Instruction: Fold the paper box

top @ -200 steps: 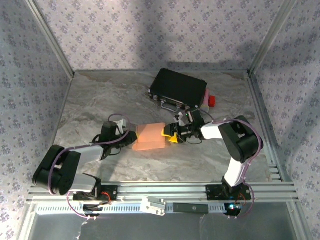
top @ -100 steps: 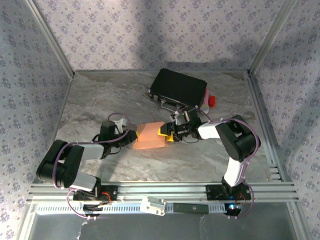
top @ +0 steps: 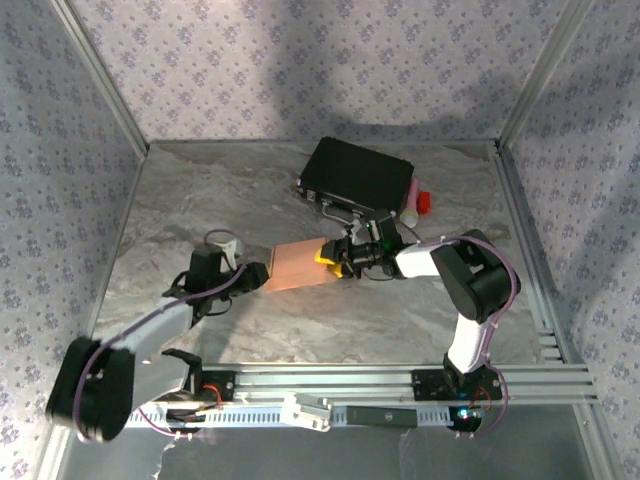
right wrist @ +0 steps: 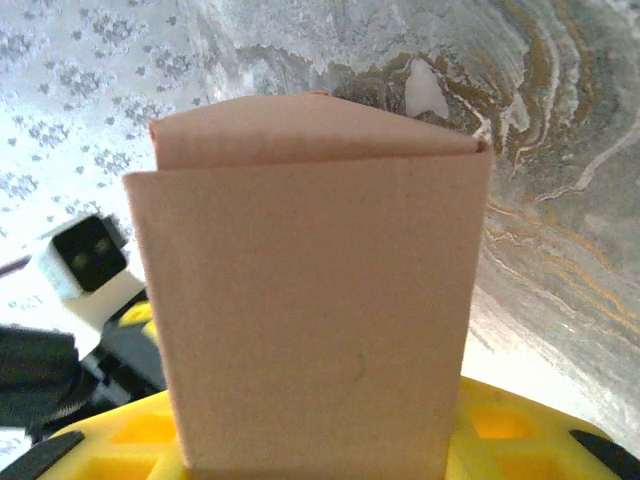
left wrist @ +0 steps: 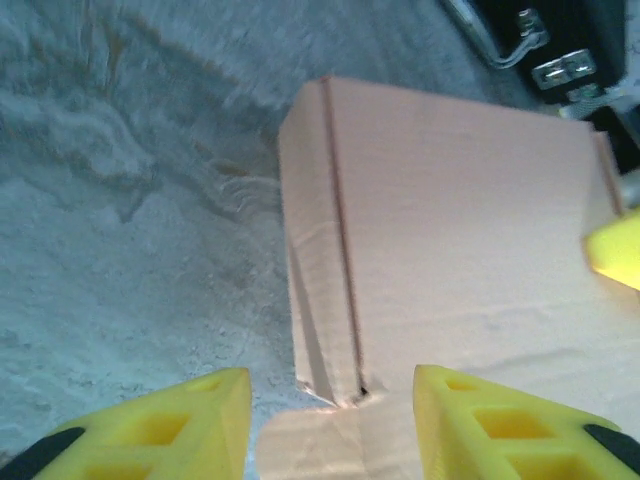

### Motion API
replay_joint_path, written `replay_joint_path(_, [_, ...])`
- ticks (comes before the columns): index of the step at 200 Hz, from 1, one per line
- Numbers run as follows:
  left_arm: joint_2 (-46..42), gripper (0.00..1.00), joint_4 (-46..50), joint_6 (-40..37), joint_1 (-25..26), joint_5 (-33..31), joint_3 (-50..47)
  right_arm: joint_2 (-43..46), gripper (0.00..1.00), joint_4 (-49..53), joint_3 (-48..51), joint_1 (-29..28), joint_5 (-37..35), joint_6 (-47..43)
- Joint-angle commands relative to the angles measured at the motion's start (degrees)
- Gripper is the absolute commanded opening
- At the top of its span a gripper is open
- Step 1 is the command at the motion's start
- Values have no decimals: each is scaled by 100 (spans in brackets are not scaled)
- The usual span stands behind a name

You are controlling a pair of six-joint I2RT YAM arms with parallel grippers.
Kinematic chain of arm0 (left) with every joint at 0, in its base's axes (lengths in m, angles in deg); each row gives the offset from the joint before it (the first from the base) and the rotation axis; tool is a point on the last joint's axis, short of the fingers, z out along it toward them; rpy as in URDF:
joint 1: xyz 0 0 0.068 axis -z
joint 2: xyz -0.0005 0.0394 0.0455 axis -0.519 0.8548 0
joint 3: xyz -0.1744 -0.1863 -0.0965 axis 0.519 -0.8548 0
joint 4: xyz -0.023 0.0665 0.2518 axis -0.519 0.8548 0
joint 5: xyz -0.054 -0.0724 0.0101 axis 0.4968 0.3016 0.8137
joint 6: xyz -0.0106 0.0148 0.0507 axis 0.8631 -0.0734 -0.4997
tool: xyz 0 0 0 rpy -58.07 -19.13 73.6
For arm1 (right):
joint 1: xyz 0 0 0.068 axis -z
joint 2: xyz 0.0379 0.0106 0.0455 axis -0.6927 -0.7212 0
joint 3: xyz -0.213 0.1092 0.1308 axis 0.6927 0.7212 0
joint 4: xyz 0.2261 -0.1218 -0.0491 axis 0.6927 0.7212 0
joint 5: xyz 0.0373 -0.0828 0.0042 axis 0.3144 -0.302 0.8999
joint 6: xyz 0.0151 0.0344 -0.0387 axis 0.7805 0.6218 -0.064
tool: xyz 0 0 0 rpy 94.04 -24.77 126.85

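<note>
The salmon-pink paper box (top: 298, 265) lies on the marbled table between my two grippers, only partly folded, with a flap at its left end still open. My left gripper (top: 252, 278) is at its left end, open. In the left wrist view its yellow fingers (left wrist: 190, 420) stand apart on either side of a small flap, and the paper box (left wrist: 450, 230) stretches ahead. My right gripper (top: 330, 258) is at the right end, shut on it. In the right wrist view the paper box (right wrist: 310, 310) stands between the yellow fingers (right wrist: 520, 430) and hides the gap. One right fingertip (left wrist: 615, 250) rests at the far end.
A black hard case (top: 358, 175) with metal latches (left wrist: 560, 70) lies just behind the box. A small pink bottle (top: 420, 201) and a separate red thing are at the case's right. Patterned walls and a metal frame (top: 530, 250) enclose the table.
My left gripper has opened and its arm has drawn back to the left. My right gripper has narrowed onto the box's right end. The box has shifted slightly.
</note>
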Motion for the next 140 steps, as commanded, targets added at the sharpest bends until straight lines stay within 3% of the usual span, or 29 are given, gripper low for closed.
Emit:
replay_joint_path(1, [-904, 55, 1263, -1294, 485, -713, 645, 157, 35, 663, -222, 96, 127, 747])
replay_joint_path(19, [-1404, 57, 1536, -2410, 1160, -1210, 860, 270, 37, 1308, -376, 182, 170, 891])
replay_joint_path(29, [-1510, 58, 1199, -2678, 1404, -1235, 764, 310, 37, 1707, -531, 219, 272, 847])
replay_joint_path(34, [-1511, 70, 1035, -2883, 1566, -1269, 708, 328, 37, 1909, -595, 237, 304, 816])
replay_joint_path(53, [-1163, 76, 1105, -3688, 2527, -2523, 954, 410, 37, 2527, -740, 366, 401, 717])
replay_joint_path(89, [-230, 76, 844, -5302, 3794, -4027, 1269, 517, 37, 4055, -1096, 658, 649, -35])
replay_joint_path(140, [654, 81, -73, -6365, 3892, -4290, 1128, 712, 37, 4497, -1009, 875, 732, -225])
